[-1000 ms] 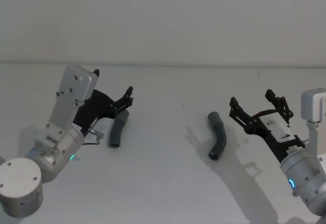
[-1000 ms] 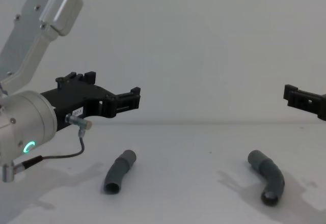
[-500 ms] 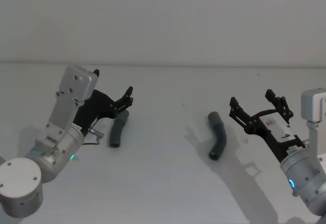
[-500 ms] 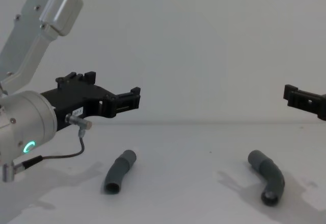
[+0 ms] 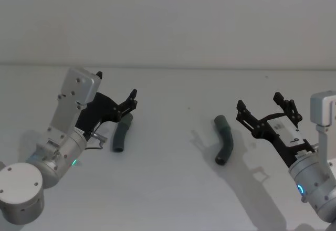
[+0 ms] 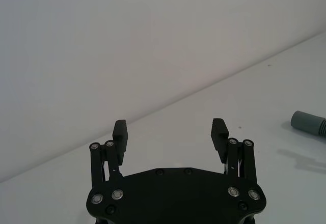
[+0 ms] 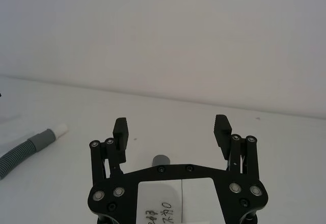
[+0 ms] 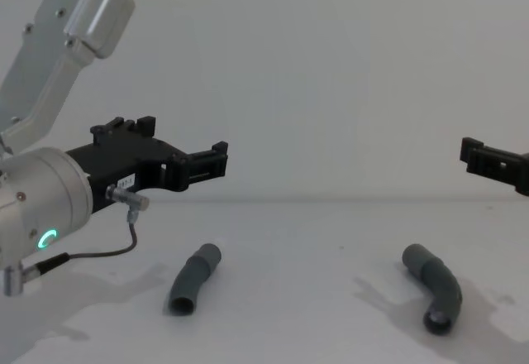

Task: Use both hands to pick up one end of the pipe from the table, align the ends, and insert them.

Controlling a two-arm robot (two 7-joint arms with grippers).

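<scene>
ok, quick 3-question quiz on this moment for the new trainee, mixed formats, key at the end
1. True or false: the left gripper is open and holds nothing.
2. Pick one. The left pipe piece and the right pipe piece are: A) joined end to end; B) lying apart on the table; C) stacked one on the other.
3. Fill in: the right gripper is off the table with its jaws ____.

Key: 1 true; 2 B; 3 open.
</scene>
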